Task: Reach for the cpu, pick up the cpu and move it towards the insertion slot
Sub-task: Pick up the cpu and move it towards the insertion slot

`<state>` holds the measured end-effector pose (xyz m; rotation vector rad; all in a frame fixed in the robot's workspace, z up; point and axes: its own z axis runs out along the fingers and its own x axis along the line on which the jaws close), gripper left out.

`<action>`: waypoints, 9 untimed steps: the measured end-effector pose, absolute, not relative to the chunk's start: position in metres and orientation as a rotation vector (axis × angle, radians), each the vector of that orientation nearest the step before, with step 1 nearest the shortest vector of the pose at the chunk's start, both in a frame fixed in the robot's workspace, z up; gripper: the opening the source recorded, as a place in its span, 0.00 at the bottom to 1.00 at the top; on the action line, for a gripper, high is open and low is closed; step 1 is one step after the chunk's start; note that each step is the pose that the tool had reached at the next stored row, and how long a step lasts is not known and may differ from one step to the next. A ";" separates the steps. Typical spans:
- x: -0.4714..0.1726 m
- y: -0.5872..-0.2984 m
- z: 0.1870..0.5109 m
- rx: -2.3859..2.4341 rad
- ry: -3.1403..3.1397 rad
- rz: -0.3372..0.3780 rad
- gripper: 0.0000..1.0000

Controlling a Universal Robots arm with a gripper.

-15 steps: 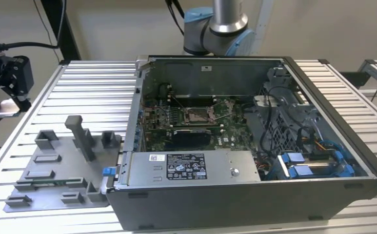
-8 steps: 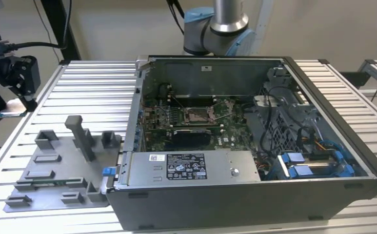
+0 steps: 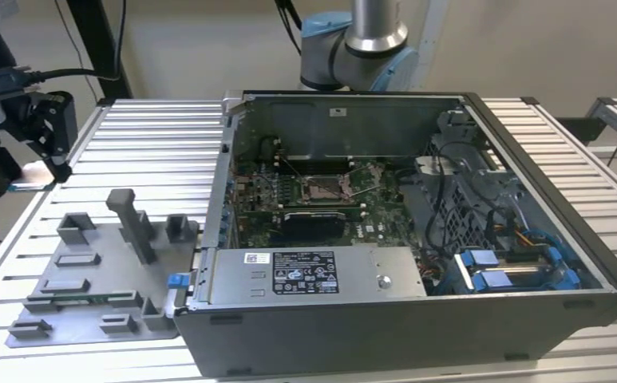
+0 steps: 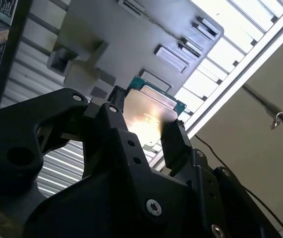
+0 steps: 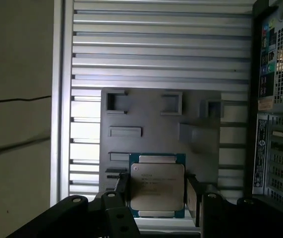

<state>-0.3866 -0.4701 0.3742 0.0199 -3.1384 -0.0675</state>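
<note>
The gripper (image 5: 157, 194) is clamped on the cpu (image 5: 157, 186): in both wrist views its two black fingers (image 5: 193, 198) press on opposite edges of the chip, and the jaws are closed only as far as the chip's width allows. In the first wrist view the cpu faces the camera flat, its pale metal top framed by a green rim, and it lies in front of the grey plate (image 5: 151, 111), covering part of the plate's edge nearest the gripper. In the second wrist view the gripper (image 4: 143, 124) holds the same cpu (image 4: 148, 111) with light glaring off its top, and the grey plate (image 4: 111, 25) with its raised blocks and shallow recesses sits well behind it. In the exterior view the grey plate (image 3: 95, 279) rests on the slatted table (image 3: 148, 144), just beside the open computer case (image 3: 543, 159). The insertion slot (image 3: 324, 189) is inside that case, well apart from the plate, on the green circuit board (image 3: 276, 191). The arm (image 3: 377, 32) rises behind the case.
</note>
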 end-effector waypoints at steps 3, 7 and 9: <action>-0.381 -0.470 0.374 0.020 -3.138 -0.068 0.00; -0.375 -0.470 0.374 0.020 -3.138 -0.068 0.00; -0.373 -0.470 0.374 0.020 -3.138 -0.068 0.00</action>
